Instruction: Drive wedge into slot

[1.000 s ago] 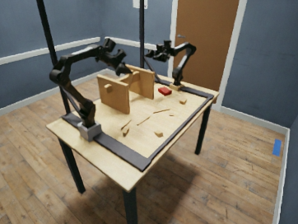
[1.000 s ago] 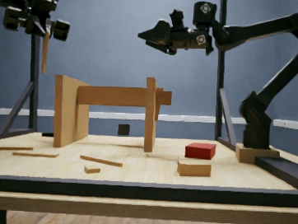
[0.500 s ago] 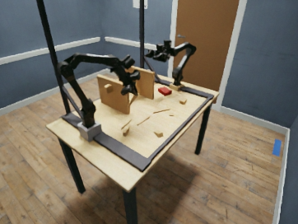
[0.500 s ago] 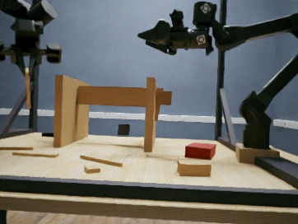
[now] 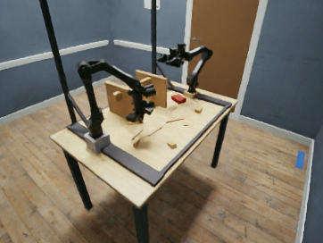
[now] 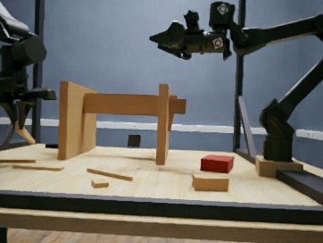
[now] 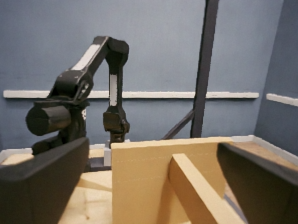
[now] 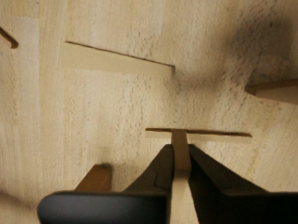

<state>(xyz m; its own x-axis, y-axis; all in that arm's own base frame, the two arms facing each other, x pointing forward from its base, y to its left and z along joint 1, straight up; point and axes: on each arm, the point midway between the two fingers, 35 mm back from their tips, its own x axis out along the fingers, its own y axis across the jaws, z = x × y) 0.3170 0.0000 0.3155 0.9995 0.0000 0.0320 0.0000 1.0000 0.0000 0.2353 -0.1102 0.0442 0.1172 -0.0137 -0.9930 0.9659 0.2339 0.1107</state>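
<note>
Wedge (image 6: 23, 130) (image 8: 181, 157), in the exterior view: pinched in the nearly closed right tool (image 5: 137, 117) (image 6: 20, 117) (image 8: 178, 150), point slanting down, well apart from the loose end board (image 5: 117, 102) (image 6: 65, 121) (image 7: 137, 182). Approach step in hand, probably; insertion not done. In the top view, both boards upright, rail (image 5: 117, 95) (image 6: 120, 104) (image 7: 196, 187) through. Left wrist: left tool (image 5: 166, 58) (image 6: 169, 45) (image 7: 152, 150) wide open, holding nothing. Right wrist: wedge over the tabletop (image 5: 127, 179) (image 6: 147, 189) (image 8: 115, 115). Next, raise to slot height, turn straight side boardward, then press in.
</note>
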